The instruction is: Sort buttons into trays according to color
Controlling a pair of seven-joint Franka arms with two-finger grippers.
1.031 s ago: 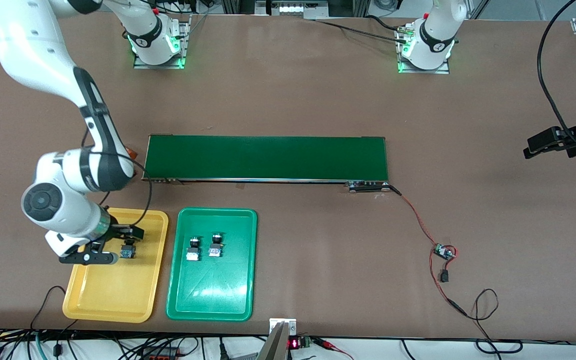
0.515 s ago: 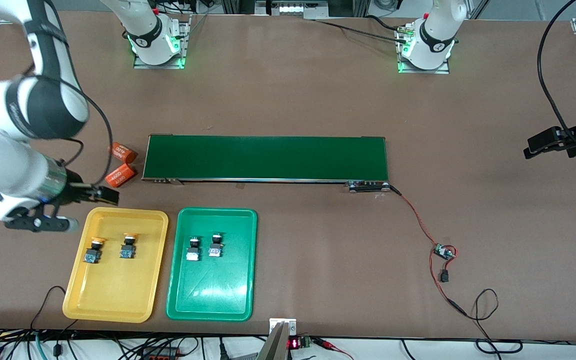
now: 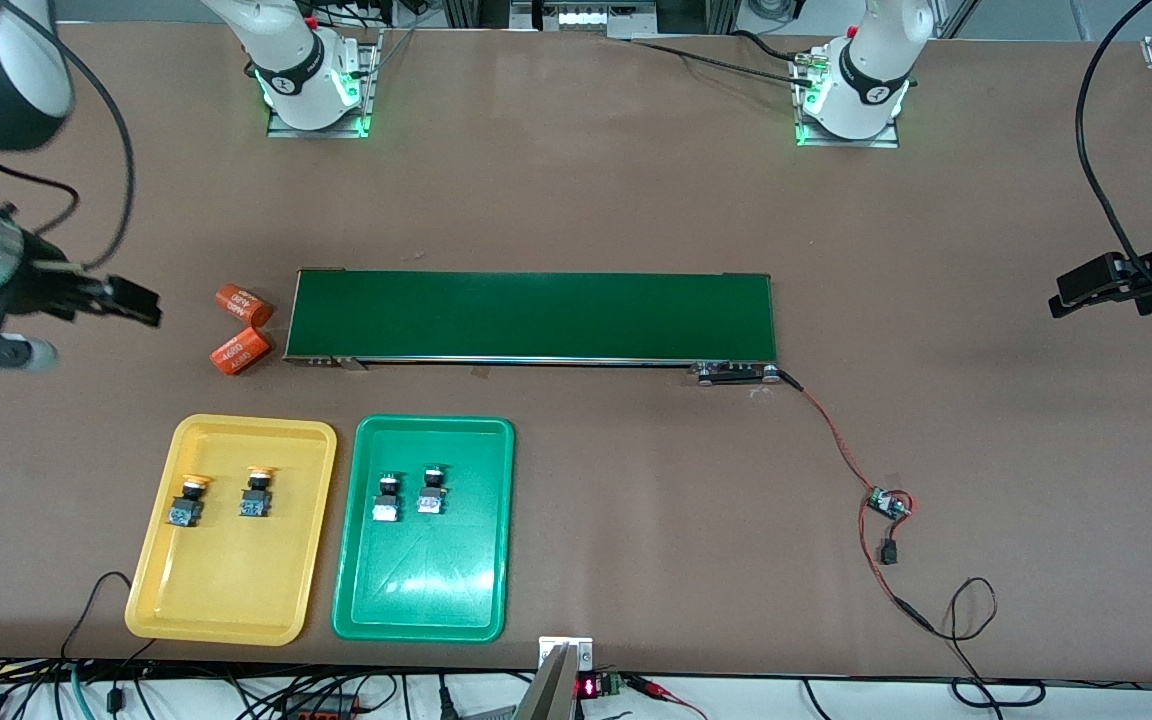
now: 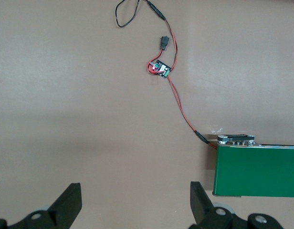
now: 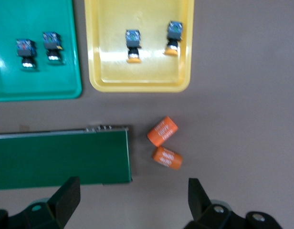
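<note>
Brown matte tabletop (image 3: 576, 200), flat and scuffed, cables along the front-camera edge.

Right gripper (image 3: 86, 310) is up over bare table at the right arm's end, fingers spread wide, nothing between them; the right wrist view shows both black fingers (image 5: 66, 195) apart with empty table between.

Two orange cylinders (image 3: 241, 328) with white "4680" print lie on their sides, touching, just beside the end of the conveyor belt (image 3: 531, 316), a long flat dark-green strip with a metal edge.

Yellow tray (image 3: 161, 590): shallow glossy plastic, rounded corners. It holds two yellow-capped buttons (image 3: 221, 495), side by side but apart, black bodies, blue-grey bases toward the front camera.

Green tray (image 3: 426, 590): same shape, just beside the yellow one, not touching. Two green-capped buttons (image 3: 406, 493) in it, close together, in the half nearer the belt.

Red and black wire (image 3: 836, 440) runs from the belt's motor end to a small circuit board (image 3: 887, 503) on the table.

Left gripper (image 3: 1101, 290) waits over bare table at the left arm's end, fingers (image 4: 68, 202) wide apart, holding nothing. Nothing blocks either tray.
</note>
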